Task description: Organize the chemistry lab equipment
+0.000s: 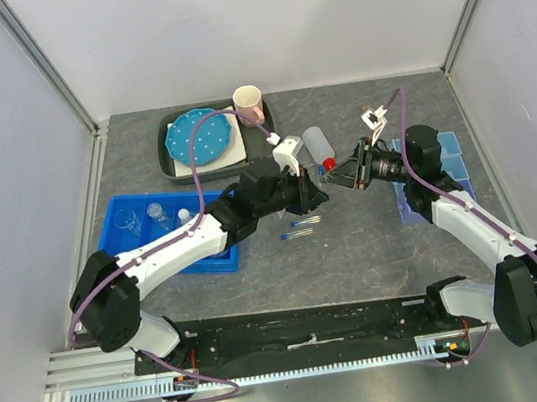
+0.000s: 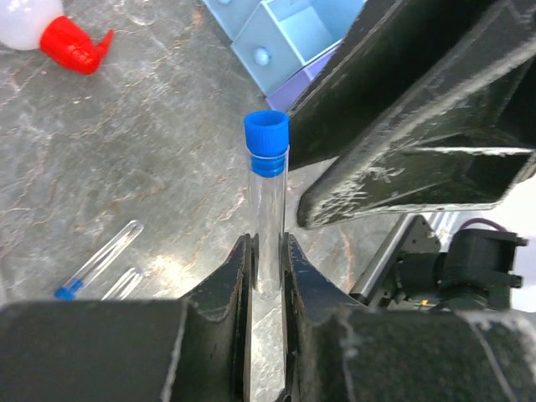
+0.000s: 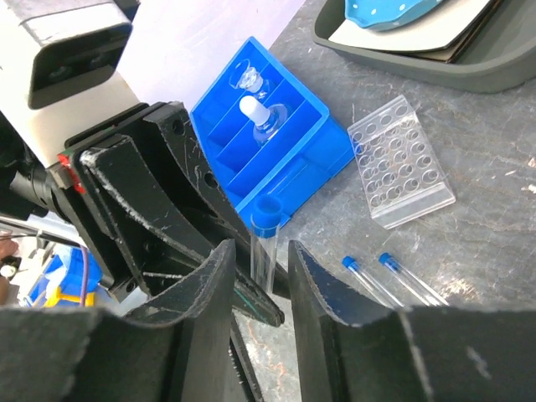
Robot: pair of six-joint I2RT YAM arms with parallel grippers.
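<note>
Left tool (image 2: 266, 244): clamping on a blue-capped tube (image 2: 266, 167), cap end sticking out past the fingertips.
Right tool (image 3: 260, 251): fingers sitting apart on either side of that same tube, not squeezing it as far as I can tell.
Tube location: hanging off the bench (image 1: 376, 245) between the two arms, near the red-nozzled squeeze bottle (image 1: 318, 143). Looking like a handover to me.
Risk 1: if left is letting go before right is actually gripping, the tube is dropping and rolling off somewhere.
Risk 2: both tools pulling at once, twisting it or popping the cap.
Risk 3: two spare tubes (image 1: 299, 227) lying flat just below, begging to get knocked.
Surface: hard grey mottled bench, so nothing's stopping a roll.
Room: plain white panels boxing it in, metal framing.
</note>
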